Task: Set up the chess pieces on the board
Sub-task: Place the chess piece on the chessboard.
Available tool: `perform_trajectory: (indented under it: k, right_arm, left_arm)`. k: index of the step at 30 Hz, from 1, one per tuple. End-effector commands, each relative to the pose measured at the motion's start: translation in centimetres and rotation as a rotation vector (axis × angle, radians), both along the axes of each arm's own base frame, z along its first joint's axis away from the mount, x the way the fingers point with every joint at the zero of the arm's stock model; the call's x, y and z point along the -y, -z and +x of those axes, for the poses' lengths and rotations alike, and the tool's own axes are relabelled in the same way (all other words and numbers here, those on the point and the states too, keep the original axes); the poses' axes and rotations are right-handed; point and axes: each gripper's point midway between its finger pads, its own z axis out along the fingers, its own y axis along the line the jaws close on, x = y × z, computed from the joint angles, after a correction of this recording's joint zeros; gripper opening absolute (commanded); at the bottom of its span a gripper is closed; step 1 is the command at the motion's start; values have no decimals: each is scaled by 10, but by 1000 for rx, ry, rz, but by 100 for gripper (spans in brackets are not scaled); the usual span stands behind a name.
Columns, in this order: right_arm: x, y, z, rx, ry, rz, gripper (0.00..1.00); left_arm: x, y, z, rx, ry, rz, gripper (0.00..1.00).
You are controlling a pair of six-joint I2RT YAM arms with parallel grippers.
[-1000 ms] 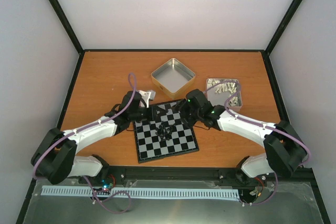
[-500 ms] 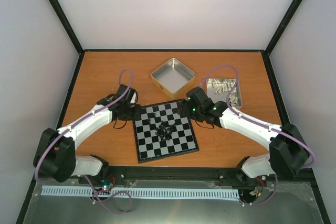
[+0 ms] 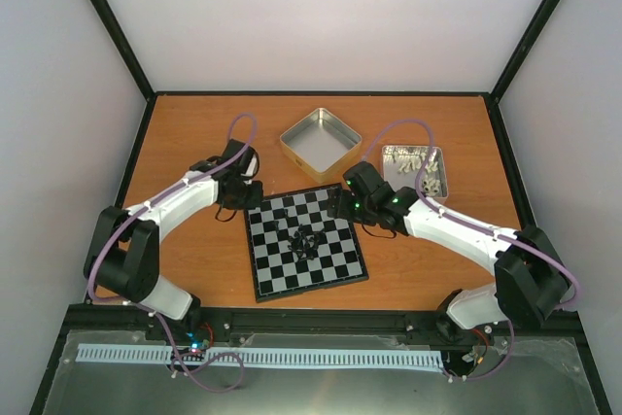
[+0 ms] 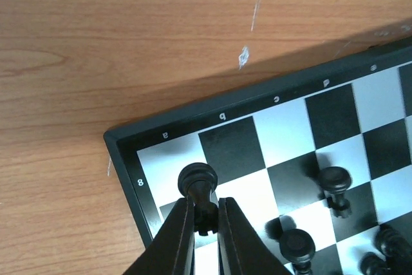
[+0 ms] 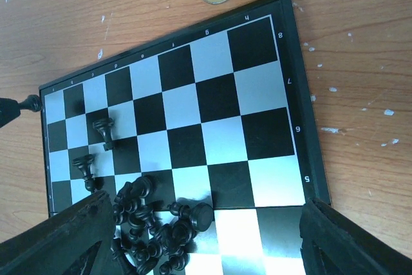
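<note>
The board (image 3: 330,261) lies at the table's middle, with a heap of black chess pieces (image 3: 304,240) tumbled at its centre. My left gripper (image 4: 206,216) is shut on one black chess piece (image 4: 197,180), held over the board's far left corner (image 4: 114,141). Two more pieces (image 4: 335,181) stand a few squares in from that corner. My right gripper (image 5: 206,223) hangs open over the board's right half, its fingers (image 5: 77,233) near the far right corner, off to the side of the heap (image 5: 154,223). In the top view the left gripper (image 3: 255,199) and the right gripper (image 3: 340,204) face each other across the board's far edge.
An empty square metal tin (image 3: 321,141) sits just behind the board. A second tin (image 3: 415,170) with pale pieces stands to its right, behind my right arm. Bare wood (image 4: 129,30) surrounds the board.
The left arm swung out to the left and carried its piece from inside the board to the far left corner. The right gripper opened a little wider and barely moved.
</note>
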Motion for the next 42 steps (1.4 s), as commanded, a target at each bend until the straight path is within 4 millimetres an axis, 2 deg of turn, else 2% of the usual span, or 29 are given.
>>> perform_trajectory:
  k: [1, 18, 28, 34, 42]
  right_arm:
    - [0, 2, 5, 13, -2, -12, 78]
    - [-1, 4, 5, 5, -10, -19, 78]
    - [-2, 7, 5, -4, -3, -18, 78]
    - [-1, 9, 4, -6, -3, -19, 78]
    - [-2, 10, 5, -9, -4, -20, 78]
  left_arm:
    - [-5, 3, -2, -24, 27, 44, 1]
    - [-7, 22, 9, -61, 47, 102, 1]
    - [-6, 17, 2, -82, 68, 93, 1]
    - [-5, 15, -3, -100, 93, 93, 6]
    - [-7, 16, 11, -73, 64, 113, 8]
